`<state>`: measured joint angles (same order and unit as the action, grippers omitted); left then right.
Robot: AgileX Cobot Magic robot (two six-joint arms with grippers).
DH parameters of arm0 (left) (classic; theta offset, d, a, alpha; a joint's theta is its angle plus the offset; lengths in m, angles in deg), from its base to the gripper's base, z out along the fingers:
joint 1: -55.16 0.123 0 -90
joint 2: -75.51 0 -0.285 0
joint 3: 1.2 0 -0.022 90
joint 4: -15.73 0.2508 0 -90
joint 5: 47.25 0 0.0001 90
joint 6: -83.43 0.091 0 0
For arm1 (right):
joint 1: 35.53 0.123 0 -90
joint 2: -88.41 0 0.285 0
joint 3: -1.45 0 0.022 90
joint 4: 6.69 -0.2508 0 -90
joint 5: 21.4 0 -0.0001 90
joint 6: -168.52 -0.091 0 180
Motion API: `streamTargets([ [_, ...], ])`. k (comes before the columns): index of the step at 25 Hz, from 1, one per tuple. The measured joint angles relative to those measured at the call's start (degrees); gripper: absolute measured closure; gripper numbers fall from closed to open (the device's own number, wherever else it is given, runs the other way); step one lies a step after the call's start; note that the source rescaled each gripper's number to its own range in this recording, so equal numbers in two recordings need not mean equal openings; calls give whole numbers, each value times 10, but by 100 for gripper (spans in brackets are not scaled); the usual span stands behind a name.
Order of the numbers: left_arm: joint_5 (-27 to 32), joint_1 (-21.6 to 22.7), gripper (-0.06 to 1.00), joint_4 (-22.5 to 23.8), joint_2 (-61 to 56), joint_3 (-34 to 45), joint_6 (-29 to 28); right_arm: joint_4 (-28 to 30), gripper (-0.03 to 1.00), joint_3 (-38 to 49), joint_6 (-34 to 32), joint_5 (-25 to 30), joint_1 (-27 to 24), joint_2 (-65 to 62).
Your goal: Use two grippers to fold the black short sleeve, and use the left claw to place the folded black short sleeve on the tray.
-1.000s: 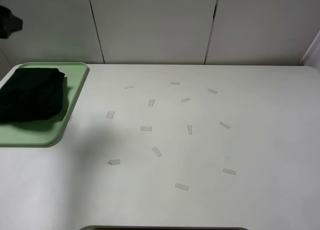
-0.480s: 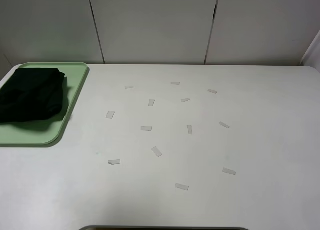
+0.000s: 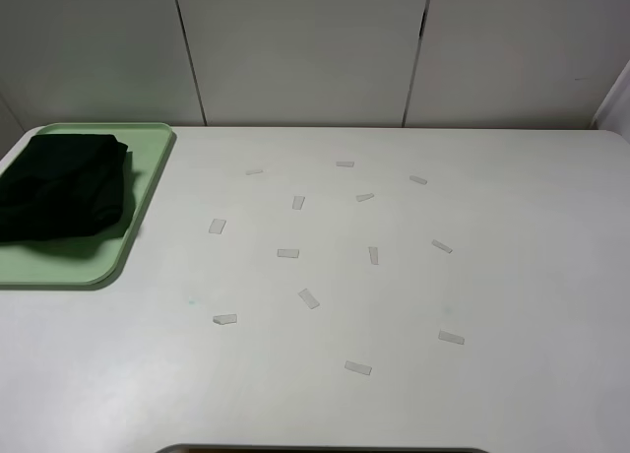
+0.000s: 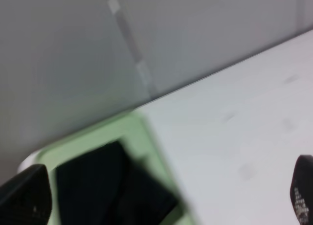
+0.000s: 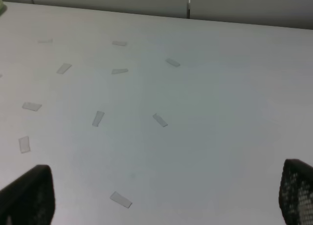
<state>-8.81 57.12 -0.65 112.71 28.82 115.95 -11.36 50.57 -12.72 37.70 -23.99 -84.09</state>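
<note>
**A:** White tabletop [image 3: 512, 276] fills most of the high view, grey wall panels [image 3: 305, 49] run along its far edge. What's on it?

**B:** Light-green tray [image 3: 148, 167] at the far-left corner, its left side cut off by the frame edge. Black short sleeve [image 3: 64, 187] lies folded on the tray, covering its far-left part; bare green strip shows along the tray's near and right rim.

**A:** Grippers?

**B:** Neither arm shows in the high view. Left claw [image 4: 161, 205]: only two dark fingertips at the frame edges of its wrist view, spread wide, nothing between them. It looks down at the tray corner and the folded shirt from above, clear of both, no contact. That view is blurred.

**A:** Right one?

**B:** Right gripper [image 5: 161, 198]: same, tips spread wide, holding nothing, above bare tabletop well apart from the tray.

**A:** Room to move?

**B:** Middle and right of the tabletop carry only small pale tape strips [image 3: 309, 297], flat, scattered loosely around the centre. Nearest strip [image 3: 217, 226] lies near the tray's right rim, not touching. Near edge and right edge unobstructed.
</note>
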Motion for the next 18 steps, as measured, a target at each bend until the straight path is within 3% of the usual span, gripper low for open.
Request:
streamTargets([
  [5,60,-63,-3,272,-61,2,-257,0,-3,0,0,0,0,0],
  [8,121,-99,-3,348,-104,2,-342,0,-3,0,0,0,0,0],
  [14,198,-129,-3,348,-223,18,-361,0,-3,0,0,-1,0,0],
  [18,239,-129,-3,267,-289,33,-349,0,-3,0,0,-1,0,0],
])
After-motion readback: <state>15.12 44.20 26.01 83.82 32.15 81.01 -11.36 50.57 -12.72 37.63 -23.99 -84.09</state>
